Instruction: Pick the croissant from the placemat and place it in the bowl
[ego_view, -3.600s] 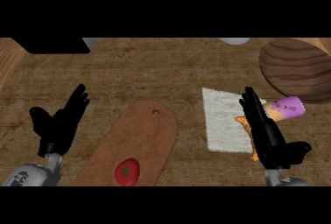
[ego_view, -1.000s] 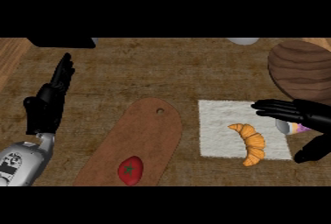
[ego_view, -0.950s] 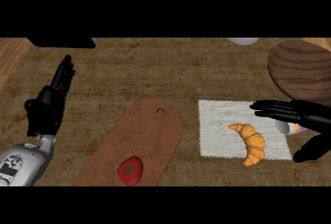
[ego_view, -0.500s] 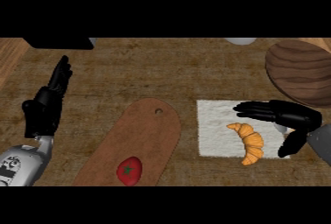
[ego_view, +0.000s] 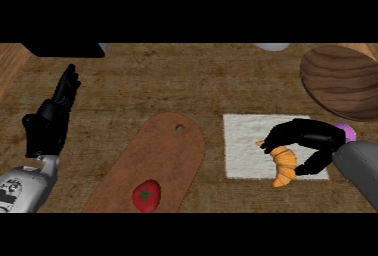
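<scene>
- While its grey forearm comes in from the lower right corner, the black right hand (ego_view: 306, 137) lies over the top of the curved golden-brown croissant (ego_view: 283, 167), fingers curled over the pastry's upper end and the thumb bent in at its right side, so the hand is closing round it.
- Most of the croissant shows below the hand; it lies on the white square cloth placemat (ego_view: 244, 150), toward the mat's right part.
- Just behind the hand, at its right, a small pink-purple object (ego_view: 347, 132) peeks out; what it is cannot be told.
- Up in the right corner sits the dark brown wooden bowl (ego_view: 341, 82), well apart from the croissant.
- Left of the placemat lies a long rounded brown wooden cutting board (ego_view: 159, 160) with a small hole near its top; a red tomato (ego_view: 146, 195) rests on its lower end.
- Everything stands on the brown table (ego_view: 184, 80).
- At the left edge the black left hand (ego_view: 48, 125) rests open, fingers straight and pointing up.
</scene>
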